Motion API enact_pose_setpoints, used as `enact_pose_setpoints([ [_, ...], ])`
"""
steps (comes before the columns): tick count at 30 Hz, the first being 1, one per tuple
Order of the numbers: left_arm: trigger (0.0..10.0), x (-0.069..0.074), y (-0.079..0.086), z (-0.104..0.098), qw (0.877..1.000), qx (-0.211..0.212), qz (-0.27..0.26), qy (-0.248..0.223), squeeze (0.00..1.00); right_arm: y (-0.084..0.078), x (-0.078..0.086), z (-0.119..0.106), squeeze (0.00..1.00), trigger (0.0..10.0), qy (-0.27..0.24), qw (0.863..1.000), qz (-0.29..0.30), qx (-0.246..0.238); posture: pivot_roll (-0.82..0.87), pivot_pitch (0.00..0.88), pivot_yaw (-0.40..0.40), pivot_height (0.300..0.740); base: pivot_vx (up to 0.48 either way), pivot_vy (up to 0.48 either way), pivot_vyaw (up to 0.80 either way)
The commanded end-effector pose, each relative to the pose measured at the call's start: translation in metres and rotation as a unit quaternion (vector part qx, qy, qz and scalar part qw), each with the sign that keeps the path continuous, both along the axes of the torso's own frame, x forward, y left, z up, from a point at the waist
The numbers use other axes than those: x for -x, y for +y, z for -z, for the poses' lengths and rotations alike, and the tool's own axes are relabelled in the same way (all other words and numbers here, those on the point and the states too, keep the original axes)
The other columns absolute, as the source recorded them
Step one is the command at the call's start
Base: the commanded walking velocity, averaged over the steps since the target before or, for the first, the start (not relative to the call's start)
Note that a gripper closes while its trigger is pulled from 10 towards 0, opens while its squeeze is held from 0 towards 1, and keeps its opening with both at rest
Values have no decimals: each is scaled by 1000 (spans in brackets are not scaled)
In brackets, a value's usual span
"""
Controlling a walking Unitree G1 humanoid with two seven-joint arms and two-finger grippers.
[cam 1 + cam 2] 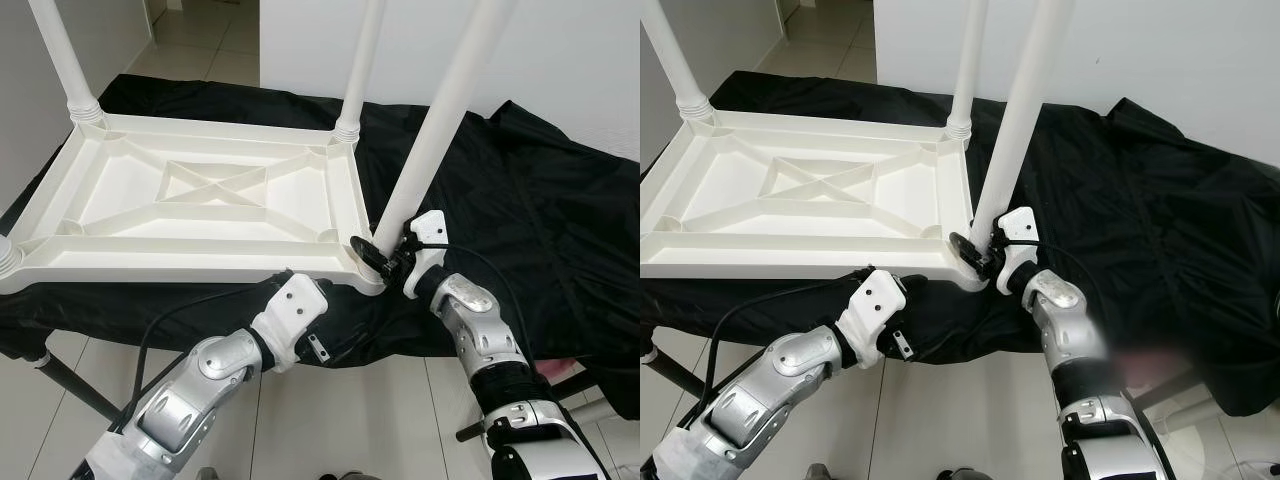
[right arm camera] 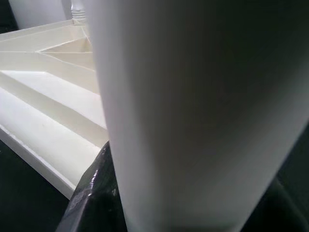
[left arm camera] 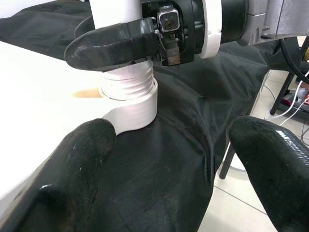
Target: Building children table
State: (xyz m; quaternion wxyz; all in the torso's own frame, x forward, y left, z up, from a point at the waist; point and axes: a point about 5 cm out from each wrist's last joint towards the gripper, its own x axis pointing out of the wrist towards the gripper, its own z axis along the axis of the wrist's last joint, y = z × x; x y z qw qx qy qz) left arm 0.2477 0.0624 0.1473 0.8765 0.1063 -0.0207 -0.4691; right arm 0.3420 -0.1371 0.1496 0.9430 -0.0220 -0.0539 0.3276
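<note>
- Lying upside down on a surface draped in black fabric (image 1: 520, 190) is the white plastic children's tabletop (image 1: 200, 200), its ribbed underside with a crossed brace facing up.
- Two white plastic legs stand upright in the far corner sockets, one at the far left (image 1: 65, 50) and one at the far right (image 1: 360, 60); a rounded white part at the near left corner (image 1: 8, 258) is cut off by the picture's edge.
- Rumpled folds of the black fabric spread to the right of the tabletop, and pale floor tiles (image 1: 370, 420) show below the surface's edge, where a dark frame leg (image 1: 70, 385) slants down.
- The right gripper (image 1: 385, 255) is closed around the foot of a fourth white plastic leg (image 1: 440, 110), which leans to the right above the near right corner socket (image 3: 130, 104); its threaded end sits in that socket.
- The right forearm rises from below, wrist bent toward the corner.
- The left gripper (image 3: 169, 159) is in front of the tabletop's near edge just beside that corner, its black fingers (image 3: 72, 169) spread wide and holding nothing, over the fabric.
</note>
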Motion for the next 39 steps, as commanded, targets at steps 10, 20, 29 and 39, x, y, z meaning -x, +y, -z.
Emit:
enact_pose_setpoints([
  [10, 10000, 6, -3, 3, 999, -9, 39, 12, 0, -3, 4, 15, 0, 10000, 33, 999, 19, -15, 31, 90, -94, 740, 0, 0, 0],
  [20, 10000, 7, -2, 4, 999, -10, 40, 13, 0, 3, 3, 17, 0, 10000, 60, 989, 129, -41, 33, 87, -96, 740, 0, 0, 0],
  [29, 10000, 6, -4, 4, 999, -9, 42, 12, 0, 14, 14, 19, 0, 10000, 78, 966, 237, -70, 36, 74, -106, 740, 0, 0, 0],
  [39, 10000, 4, -6, 3, 999, -10, 47, 8, 0, 34, 25, 12, 0, 10000, 85, 926, 345, -125, 39, 50, -105, 740, 0, 0, 0],
])
